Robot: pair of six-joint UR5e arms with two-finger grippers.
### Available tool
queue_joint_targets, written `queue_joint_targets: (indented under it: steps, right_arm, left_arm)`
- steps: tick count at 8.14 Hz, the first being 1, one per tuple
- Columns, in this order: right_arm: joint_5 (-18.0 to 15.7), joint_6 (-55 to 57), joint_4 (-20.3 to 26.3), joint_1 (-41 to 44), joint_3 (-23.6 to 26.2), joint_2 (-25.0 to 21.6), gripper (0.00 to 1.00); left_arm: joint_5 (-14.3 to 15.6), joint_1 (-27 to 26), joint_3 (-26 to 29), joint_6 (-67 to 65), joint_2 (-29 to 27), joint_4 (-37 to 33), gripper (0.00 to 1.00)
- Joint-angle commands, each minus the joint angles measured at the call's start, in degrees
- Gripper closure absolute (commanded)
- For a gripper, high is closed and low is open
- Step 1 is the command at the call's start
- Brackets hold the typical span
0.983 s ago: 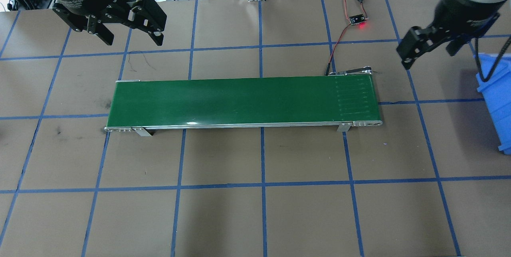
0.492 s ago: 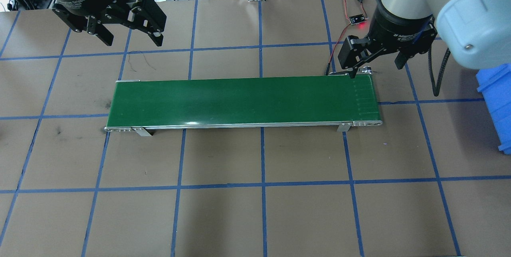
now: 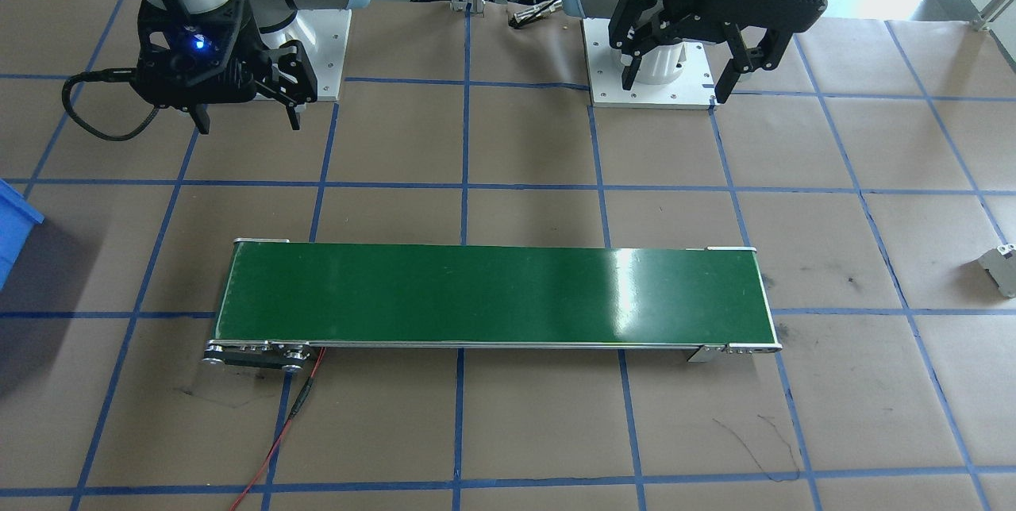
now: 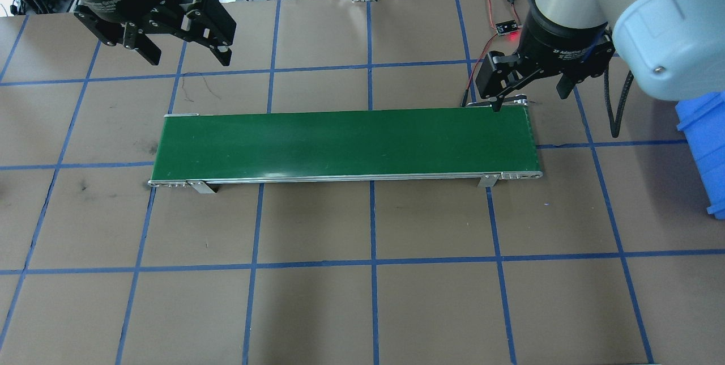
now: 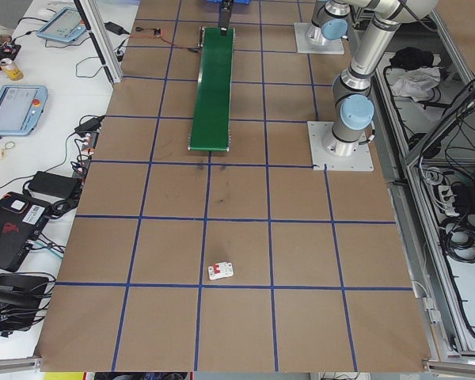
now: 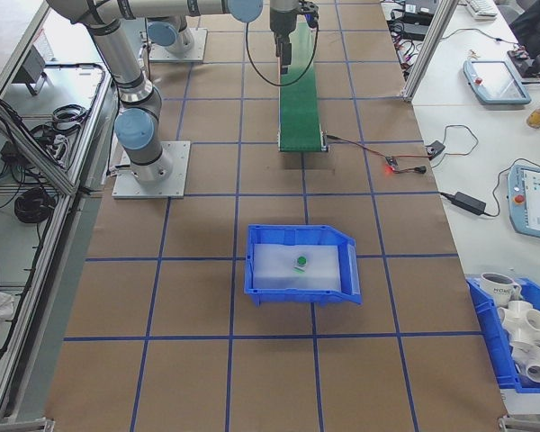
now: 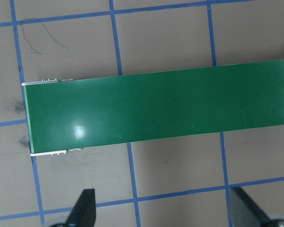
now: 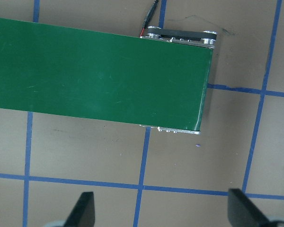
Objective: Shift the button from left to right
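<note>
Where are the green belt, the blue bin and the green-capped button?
green belt [image 4: 340,144], overhead exterior view, middle of its top surface.
blue bin [image 6: 344,261], exterior right view, right wall.
button [image 6: 301,262], exterior right view, green cap.

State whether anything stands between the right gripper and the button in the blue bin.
Nothing visible does: the right gripper hangs over the conveyor's end, and the button lies uncovered in the open-topped blue bin.

Bright, even overhead light; sharp frames, white glare on the green belt [image 3: 627,289].
</note>
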Motion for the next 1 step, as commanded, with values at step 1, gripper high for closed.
queue_joint_targets:
  steps: [1]
  right_arm:
    - [-0.2,-0.5,0.0,0.0,0.0,0.0,0.00]
  left_arm:
    - [-0.1,0.0,0.0,0.0,0.0,0.0,0.00]
